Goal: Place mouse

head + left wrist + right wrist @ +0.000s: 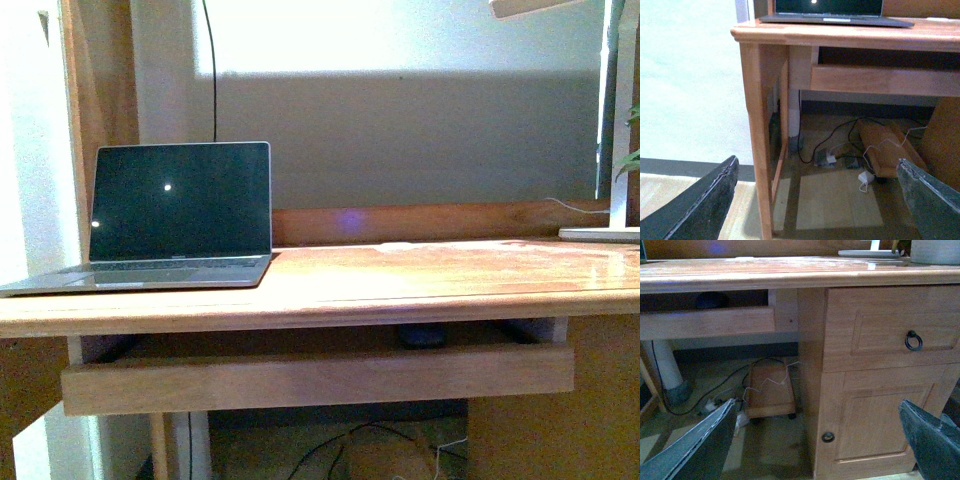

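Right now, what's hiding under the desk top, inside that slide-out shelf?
A small dark mouse sits on the shelf under the desk top. Only its top shows; the shelf's front board covers the rest, and farther back is too shadowy to see.

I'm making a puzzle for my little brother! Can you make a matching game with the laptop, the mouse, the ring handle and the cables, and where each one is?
Things:
1 laptop
2 mouse
3 ring handle
4 cables

Places:
A on the floor
B on the drawer front
C on the desk top, left side
D in the pull-out tray under the desk top

Pairs: 1-C, 2-D, 3-B, 4-A
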Controlling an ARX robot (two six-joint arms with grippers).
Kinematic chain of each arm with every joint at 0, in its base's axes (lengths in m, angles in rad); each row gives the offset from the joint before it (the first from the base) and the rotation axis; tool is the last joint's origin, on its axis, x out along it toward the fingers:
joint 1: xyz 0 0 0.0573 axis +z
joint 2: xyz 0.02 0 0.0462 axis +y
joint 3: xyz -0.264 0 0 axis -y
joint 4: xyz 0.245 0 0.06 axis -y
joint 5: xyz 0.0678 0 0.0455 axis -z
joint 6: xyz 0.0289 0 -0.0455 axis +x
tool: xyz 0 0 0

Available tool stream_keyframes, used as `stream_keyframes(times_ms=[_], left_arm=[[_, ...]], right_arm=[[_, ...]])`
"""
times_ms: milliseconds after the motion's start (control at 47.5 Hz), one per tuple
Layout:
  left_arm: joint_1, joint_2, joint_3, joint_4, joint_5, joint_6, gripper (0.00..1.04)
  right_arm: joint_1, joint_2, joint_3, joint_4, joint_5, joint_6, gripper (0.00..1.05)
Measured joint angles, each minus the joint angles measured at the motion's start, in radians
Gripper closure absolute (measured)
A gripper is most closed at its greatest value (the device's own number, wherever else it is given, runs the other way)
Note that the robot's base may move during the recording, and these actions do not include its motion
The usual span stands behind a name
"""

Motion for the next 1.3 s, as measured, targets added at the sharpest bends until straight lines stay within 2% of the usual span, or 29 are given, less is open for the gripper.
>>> stream_keyframes(times_ms=[337, 379, 463, 547, 652, 799, 925, 1157, 1304], left_arm=[[0.000, 0.000, 0.000, 0.000, 0.000, 0.000, 0.08], [0.004, 0.028, 0.026, -0.077, 0.042, -0.053, 0.08], [0.001, 0.143, 0.087, -0.261, 0.060, -0.248, 0.08], [0.001, 0.197, 0.094, -0.275, 0.082, -0.312, 0.08], [0.046, 0.313, 0.124, -0.198, 0.162, -0.268, 0.08], [0.172, 0.562, 0.185, -0.043, 0.319, -0.057, 0.08], [0.248, 0.814, 0.253, 0.114, 0.388, 0.202, 0.08], [0.254, 1.229, 0.352, 0.507, 0.365, 0.763, 0.08], [0.234, 1.453, 0.407, 0.827, 0.417, 1.146, 0.08]], right_arm=[[0.000, 0.000, 0.000, 0.000, 0.000, 0.000, 0.07], [0.000, 0.000, 0.000, 0.000, 0.000, 0.000, 0.07], [0.000, 0.000, 0.000, 0.000, -0.001, 0.000, 0.07], [0.000, 0.000, 0.000, 0.000, 0.001, 0.000, 0.07], [0.000, 0.000, 0.000, 0.000, 0.000, 0.000, 0.07], [0.000, 0.000, 0.000, 0.000, 0.000, 0.000, 0.07], [0.000, 0.000, 0.000, 0.000, 0.000, 0.000, 0.07], [0.000, 0.000, 0.000, 0.000, 0.000, 0.000, 0.07], [0.000, 0.000, 0.000, 0.000, 0.000, 0.000, 0.07]])
